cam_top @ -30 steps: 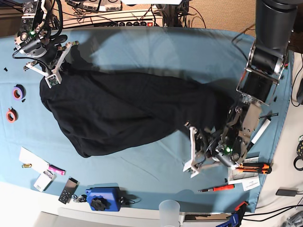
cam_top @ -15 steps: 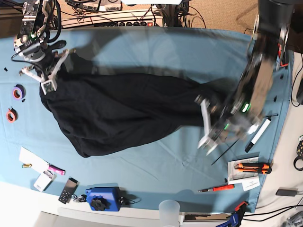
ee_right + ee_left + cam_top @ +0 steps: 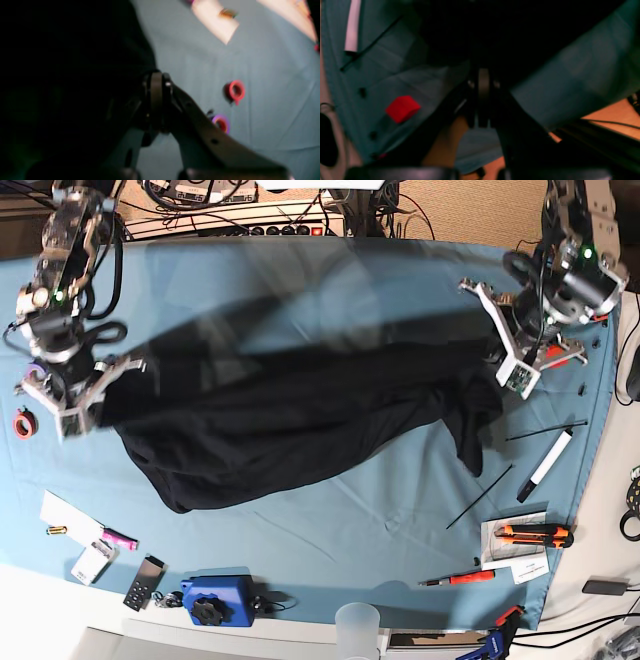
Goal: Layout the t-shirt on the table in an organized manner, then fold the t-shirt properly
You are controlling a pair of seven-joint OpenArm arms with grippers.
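Note:
The black t-shirt (image 3: 290, 420) hangs stretched between my two grippers over the teal table (image 3: 380, 510), its lower part resting on the cloth. No print shows. At the base view's right, my left gripper (image 3: 515, 375) is shut on the shirt's right end. At the view's left edge, my right gripper (image 3: 85, 400) is shut on the other end. In the left wrist view the gripper (image 3: 483, 82) pinches dark t-shirt (image 3: 495, 30) fabric. In the right wrist view the gripper (image 3: 156, 85) is shut at the t-shirt (image 3: 62, 75) edge.
A red tape roll (image 3: 22, 422) lies under the right gripper. A white marker (image 3: 545, 463), a thin black rod (image 3: 480, 495), an orange cutter (image 3: 535, 532) and a red screwdriver (image 3: 460, 578) lie at front right. A blue device (image 3: 215, 600), a cup (image 3: 358, 625) and paper (image 3: 70, 518) line the front edge.
My left gripper rose from the front right to the back right, pulling the shirt's end with it. My right gripper moved forward along the left edge. The shirt is now stretched wider.

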